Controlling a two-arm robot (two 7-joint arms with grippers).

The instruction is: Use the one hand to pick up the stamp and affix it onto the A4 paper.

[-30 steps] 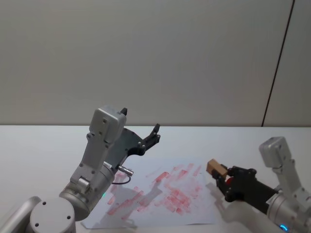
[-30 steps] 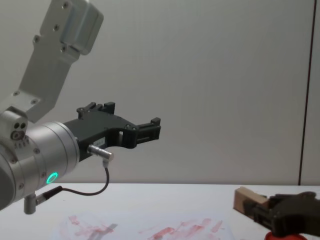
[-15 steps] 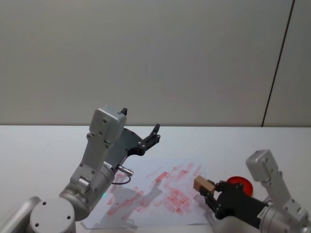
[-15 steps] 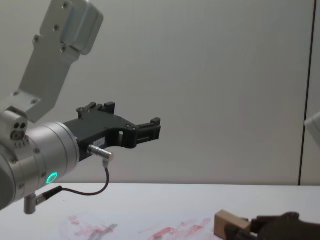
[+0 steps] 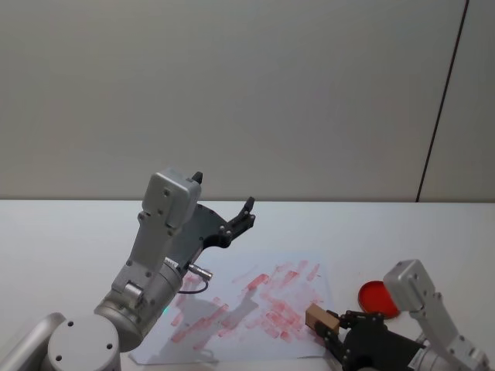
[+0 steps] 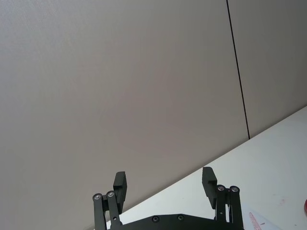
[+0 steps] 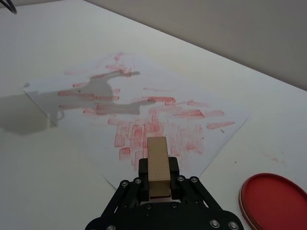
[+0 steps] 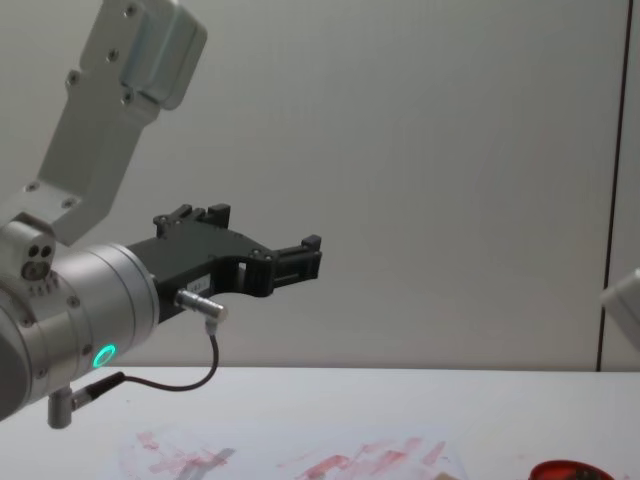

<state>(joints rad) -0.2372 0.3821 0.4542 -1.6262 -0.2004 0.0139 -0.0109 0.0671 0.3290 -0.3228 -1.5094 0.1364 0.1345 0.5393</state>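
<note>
The right black claw gripper (image 7: 158,178) pinches the pale tan wooden stamp block (image 7: 158,163) just above the red-smeared white A4 paper (image 7: 91,103), near its edge. Pressed here, the stamp could land partly on the white surface (image 7: 53,158) or skid the loose sheet. The left gripper (image 6: 164,186) hangs raised, fingers spread.

Nothing legible anywhere, folks. The A4 paper (image 7: 158,103) is covered in red stamped blocks and smears, but not one letter or number comes through in them. The stamp (image 7: 158,160), clamped in the right hand (image 7: 158,168), shows bare wood with no print on it. The red ink pad (image 7: 273,199) on the surface beside the sheet is plain too, with no brand. The black body of the left hand (image 6: 164,175), fingers spread and raised above the surface, carries a small pale sticker (image 8: 203,288), but its print is too small to read.
</note>
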